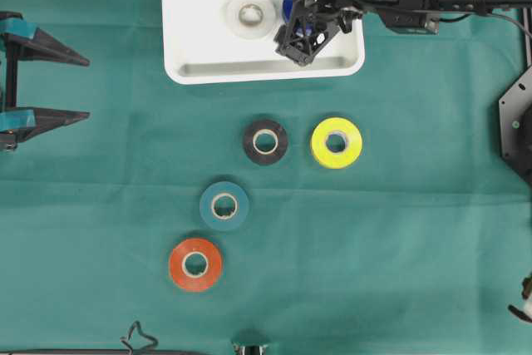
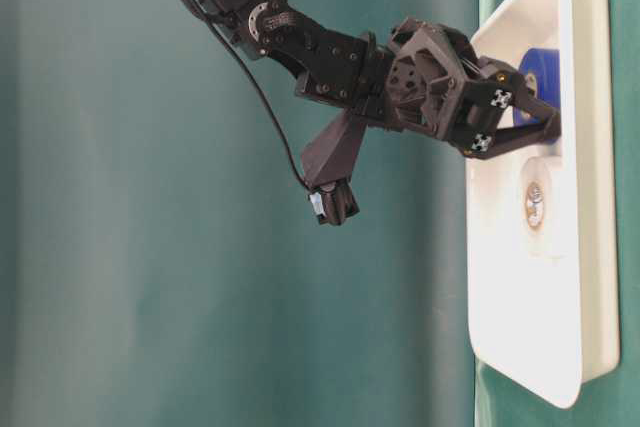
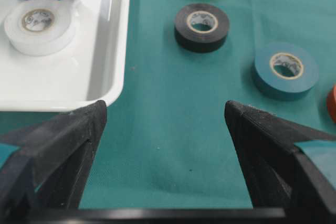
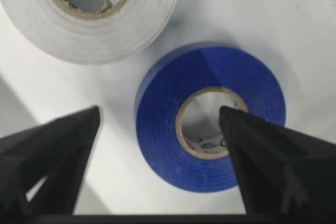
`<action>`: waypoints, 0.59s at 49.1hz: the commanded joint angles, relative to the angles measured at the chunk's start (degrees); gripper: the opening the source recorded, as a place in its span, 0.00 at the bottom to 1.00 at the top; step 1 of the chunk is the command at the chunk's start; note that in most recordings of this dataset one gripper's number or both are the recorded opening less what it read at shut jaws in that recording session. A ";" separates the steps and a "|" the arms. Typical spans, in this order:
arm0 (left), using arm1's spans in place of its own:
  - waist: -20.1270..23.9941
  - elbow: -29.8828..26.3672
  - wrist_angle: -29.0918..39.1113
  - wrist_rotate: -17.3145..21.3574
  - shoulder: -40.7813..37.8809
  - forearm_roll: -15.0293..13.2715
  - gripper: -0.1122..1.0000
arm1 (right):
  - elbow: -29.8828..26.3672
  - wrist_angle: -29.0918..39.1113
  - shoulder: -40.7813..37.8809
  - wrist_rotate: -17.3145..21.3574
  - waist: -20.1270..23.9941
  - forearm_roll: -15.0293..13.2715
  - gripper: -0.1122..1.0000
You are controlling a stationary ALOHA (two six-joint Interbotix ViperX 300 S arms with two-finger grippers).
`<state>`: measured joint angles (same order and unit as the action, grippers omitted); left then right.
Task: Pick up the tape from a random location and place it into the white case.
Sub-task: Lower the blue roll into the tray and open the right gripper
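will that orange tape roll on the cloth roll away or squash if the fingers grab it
The orange tape roll lies flat on the green cloth, so it probably won't roll. Its thick wound ring with a cardboard core looks stiff, unlikely to squash. Its smooth sides may slip slightly.

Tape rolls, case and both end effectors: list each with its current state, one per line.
white case: on the cloth, holding two rolls.
white tape: flat in the case.
blue tape: flat in the case, not gripped.
black tape: on the cloth.
yellow tape: on the cloth.
teal tape: on the cloth.
orange tape: on the cloth.
right end effector: open, over the case.
left end effector: open, empty.
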<state>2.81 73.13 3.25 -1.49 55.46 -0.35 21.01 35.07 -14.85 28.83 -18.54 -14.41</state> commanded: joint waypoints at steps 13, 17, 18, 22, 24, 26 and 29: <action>0.26 -0.53 -0.26 0.00 -0.44 -0.18 0.96 | -1.58 0.70 2.20 0.00 0.00 0.00 0.91; 0.26 -0.53 -0.26 0.00 -0.44 -0.18 0.96 | -2.11 2.29 3.34 0.00 0.00 -0.26 0.91; 0.26 -0.53 -0.26 0.09 -0.44 -0.09 0.96 | -2.37 2.81 3.69 -0.09 0.00 -0.18 0.91; 0.18 -0.53 -0.26 0.09 -0.44 -0.09 0.96 | -3.16 4.57 5.36 -0.18 0.00 -0.26 0.91; 0.26 -0.53 -0.26 0.09 -0.44 -0.18 0.96 | -3.69 5.63 6.33 -0.26 0.00 -0.26 0.91; 0.26 -0.53 -0.26 0.00 -0.44 -0.18 0.96 | -4.22 6.68 7.29 -0.35 0.00 -0.26 0.91; 0.26 -0.53 -0.26 0.00 -0.44 -0.18 0.96 | -5.10 8.79 9.23 -0.53 0.00 -0.35 0.91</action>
<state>2.90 73.13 3.25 -1.49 55.46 -0.44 18.02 42.10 -9.58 28.48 -18.54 -14.59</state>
